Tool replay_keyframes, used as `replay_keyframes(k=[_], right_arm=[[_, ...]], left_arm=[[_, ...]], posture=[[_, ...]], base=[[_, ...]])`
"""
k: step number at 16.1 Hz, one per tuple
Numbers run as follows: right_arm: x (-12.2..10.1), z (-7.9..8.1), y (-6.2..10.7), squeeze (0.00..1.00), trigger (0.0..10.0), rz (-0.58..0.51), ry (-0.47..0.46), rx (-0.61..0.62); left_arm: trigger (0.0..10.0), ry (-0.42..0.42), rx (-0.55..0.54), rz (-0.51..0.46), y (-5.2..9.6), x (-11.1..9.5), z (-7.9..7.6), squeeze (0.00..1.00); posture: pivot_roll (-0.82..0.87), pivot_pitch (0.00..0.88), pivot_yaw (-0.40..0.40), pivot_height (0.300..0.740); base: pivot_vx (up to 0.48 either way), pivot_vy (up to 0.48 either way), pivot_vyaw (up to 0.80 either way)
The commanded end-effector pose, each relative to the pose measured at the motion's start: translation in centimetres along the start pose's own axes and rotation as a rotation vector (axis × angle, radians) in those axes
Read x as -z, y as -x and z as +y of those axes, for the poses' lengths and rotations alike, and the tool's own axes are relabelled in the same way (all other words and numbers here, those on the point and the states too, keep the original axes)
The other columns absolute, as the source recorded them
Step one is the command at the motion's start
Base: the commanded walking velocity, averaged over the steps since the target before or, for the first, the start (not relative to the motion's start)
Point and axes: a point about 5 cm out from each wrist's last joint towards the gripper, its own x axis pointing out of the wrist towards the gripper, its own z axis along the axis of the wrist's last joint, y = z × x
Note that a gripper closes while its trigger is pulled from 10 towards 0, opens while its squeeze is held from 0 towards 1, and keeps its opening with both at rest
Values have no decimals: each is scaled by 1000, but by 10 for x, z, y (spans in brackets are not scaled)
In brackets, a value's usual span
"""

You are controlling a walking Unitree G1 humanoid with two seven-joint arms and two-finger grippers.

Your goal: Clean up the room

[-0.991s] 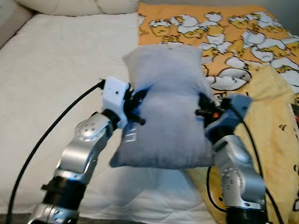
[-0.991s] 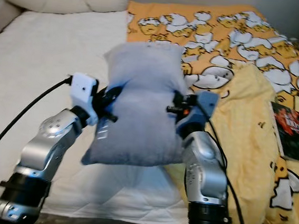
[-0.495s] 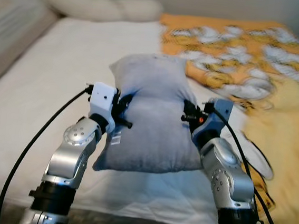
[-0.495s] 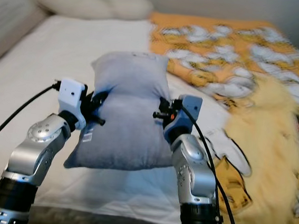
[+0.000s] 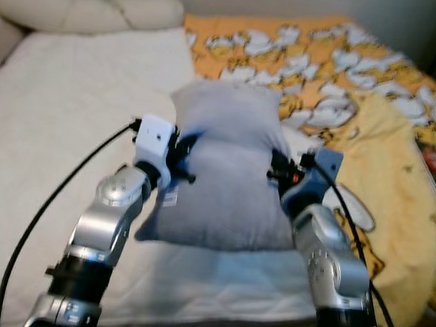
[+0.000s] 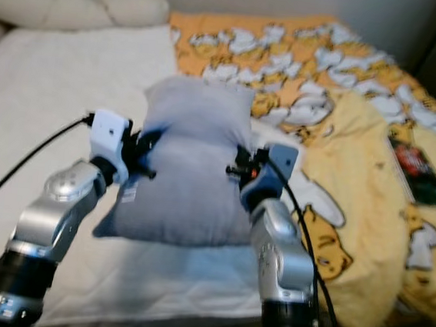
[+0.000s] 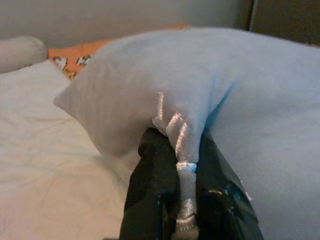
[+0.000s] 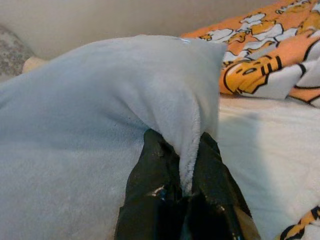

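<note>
A grey pillow [image 5: 223, 172] hangs above the white mattress [image 5: 52, 117], held from both sides. On its left edge my left gripper [image 5: 183, 158] is shut, pinching the seam [image 7: 181, 150] between its black fingers. My right gripper [image 5: 277, 168] is shut on the pillow's right edge, with a fold of grey fabric [image 8: 190, 135] squeezed between its fingers. The pillow is upright and a little tilted, its lower corner [image 5: 150, 230] drooping to the left.
A long cream bolster [image 5: 78, 9] lies at the head of the bed. An orange and yellow cartoon-cat blanket [image 5: 378, 109] covers the right side, with a dark book or box [image 6: 411, 163] on it. The bed's front edge [image 5: 210, 321] is just before me.
The camera has swung right, bringing more of the blanket and the dark item into view. Both grippers keep their hold on the pillow, which stays in the same place between my arms.
</note>
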Motion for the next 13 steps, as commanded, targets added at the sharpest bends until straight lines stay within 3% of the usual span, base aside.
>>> replay_keyframes(k=[1, 3, 7, 13], right_arm=[[-6, -11, 2, 0, 10000, -30, -6, 55], [-7, -11, 2, 0, 10000, -26, -3, 56], [-4, -10, 0, 0, 10000, -5, 7, 48], [-5, -9, -5, 0, 10000, 12, 36, 34]], left_arm=[[10000, -17, -57, -7, 5, -4, 12, 0], [10000, -18, -56, -3, 6, -3, 11, 0], [10000, -16, -69, 8, 10, 0, 13, 0], [10000, -15, -97, 10, 13, 1, 15, 0]], posture=[[25, 0, 68, 740], [29, 0, 64, 740], [47, 0, 43, 740], [59, 0, 17, 740]], base=[[0, 345, 0], [0, 347, 0], [0, 345, -573], [0, 347, 0]])
